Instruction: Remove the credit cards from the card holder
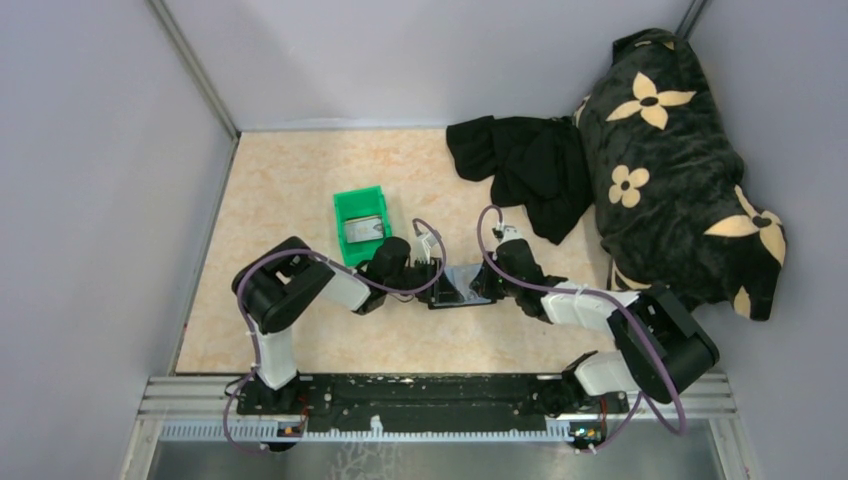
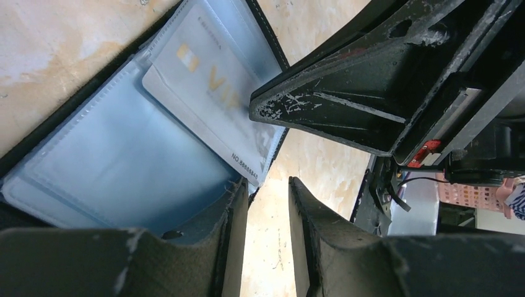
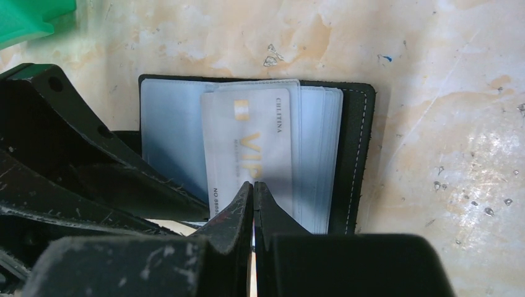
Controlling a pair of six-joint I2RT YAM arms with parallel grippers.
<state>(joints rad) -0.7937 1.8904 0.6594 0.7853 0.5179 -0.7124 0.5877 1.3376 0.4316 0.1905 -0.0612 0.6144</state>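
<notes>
Card holder [image 1: 458, 285] lying open on worktop [image 1: 290, 190] between the arms. Right end effector [image 3: 254, 192] pinched closed on pale VIP card [image 3: 247, 142]; left end effector [image 2: 267, 210] narrowly parted, one finger on the holder's blue sleeve.

Top cam looked down from high up, catching the whole table [image 1: 280, 200]. Both wrist cams sat super close over the card holder [image 2: 124, 154], from opposite sides.
</notes>
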